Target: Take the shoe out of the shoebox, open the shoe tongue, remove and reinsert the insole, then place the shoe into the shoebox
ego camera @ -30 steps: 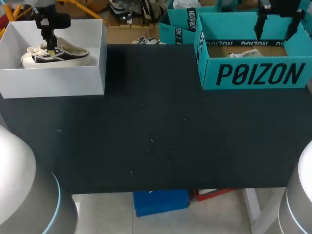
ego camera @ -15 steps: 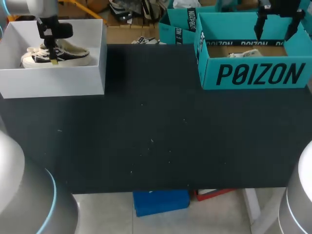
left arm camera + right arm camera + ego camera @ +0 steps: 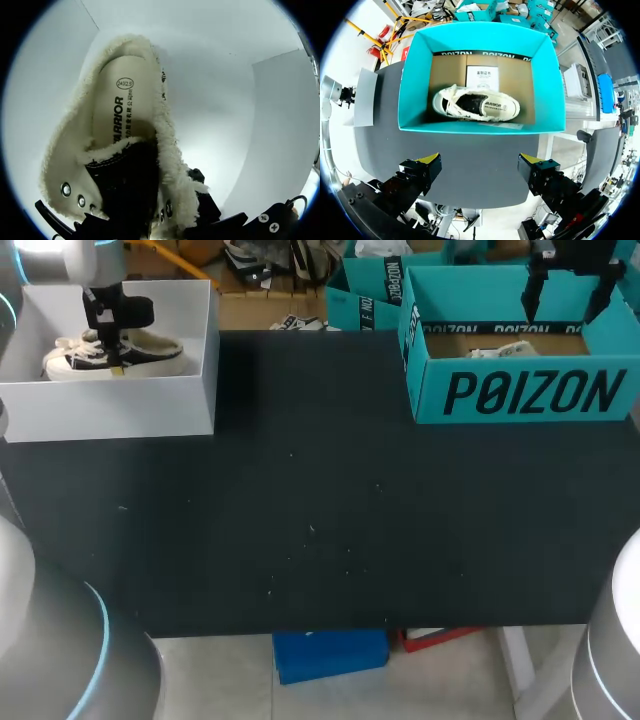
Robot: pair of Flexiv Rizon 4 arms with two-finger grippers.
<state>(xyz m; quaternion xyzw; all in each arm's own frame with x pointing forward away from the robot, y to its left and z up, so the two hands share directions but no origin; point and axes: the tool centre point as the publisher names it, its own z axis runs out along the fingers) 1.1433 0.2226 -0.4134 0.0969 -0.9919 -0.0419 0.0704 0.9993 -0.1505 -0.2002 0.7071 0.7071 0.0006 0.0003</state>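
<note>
We log bench (image 3: 320,520): matte black, scattered pale specks. White box (image 3: 110,410): plain, inside and out. Shoe (image 3: 125,150) within: cream fleece lining, black tongue (image 3: 127,180), silver eyelets (image 3: 65,189), beige insole (image 3: 112,115) with black print; in head view we read black upper over white sole. Shoebox (image 3: 520,390): teal walls, black lettering, black band at foot of inner wall, brown cardboard floor. Second shoe (image 3: 476,104) there: cream-white, dark opening. Right end effector (image 3: 481,161): black body, yellow tips.
</note>
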